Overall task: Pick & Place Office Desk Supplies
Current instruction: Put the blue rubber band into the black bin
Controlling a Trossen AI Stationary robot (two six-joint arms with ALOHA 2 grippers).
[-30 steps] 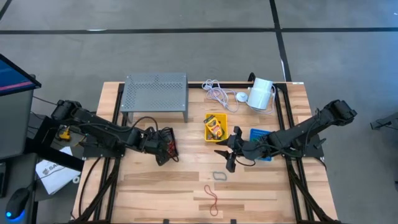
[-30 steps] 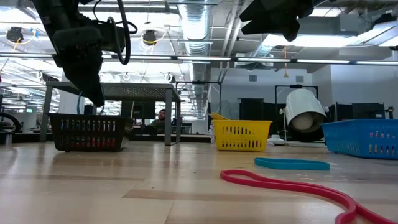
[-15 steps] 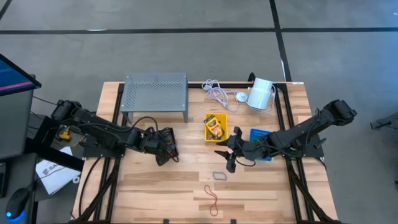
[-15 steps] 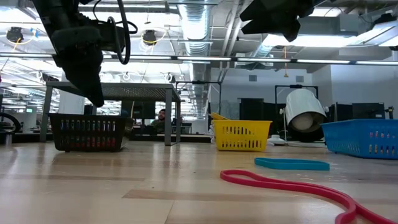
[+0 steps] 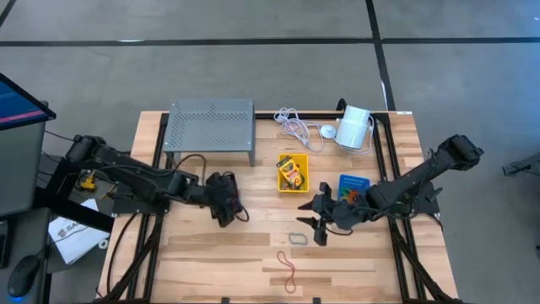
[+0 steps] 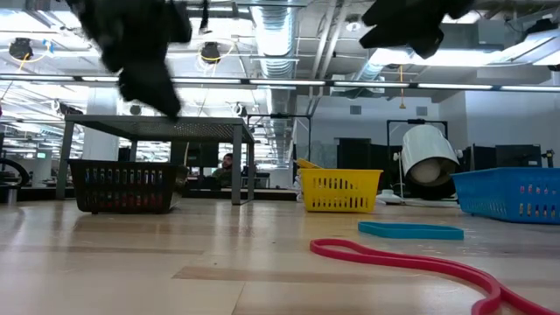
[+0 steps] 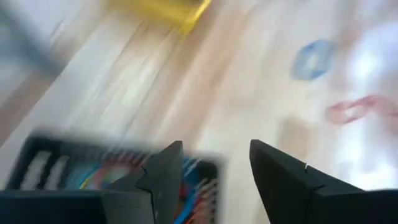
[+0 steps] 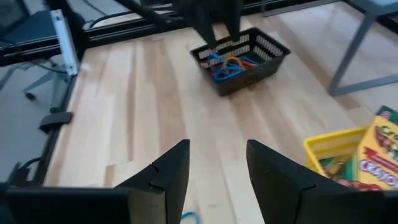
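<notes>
Risk now: my left gripper [image 5: 226, 205], fingers apart and empty above the black bin [image 8: 239, 60], may snag its rim; my right gripper [image 5: 318, 228], fingers open, may miss the grey rubber band [image 5: 297, 238] just beside them.

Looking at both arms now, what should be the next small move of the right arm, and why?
Probably lower the right gripper onto the grey-blue band. Its fingers are open and empty, and it hovers just beside that loop on the table, nearer than the red band. The left gripper is open over the black bin, which already holds bands.
</notes>
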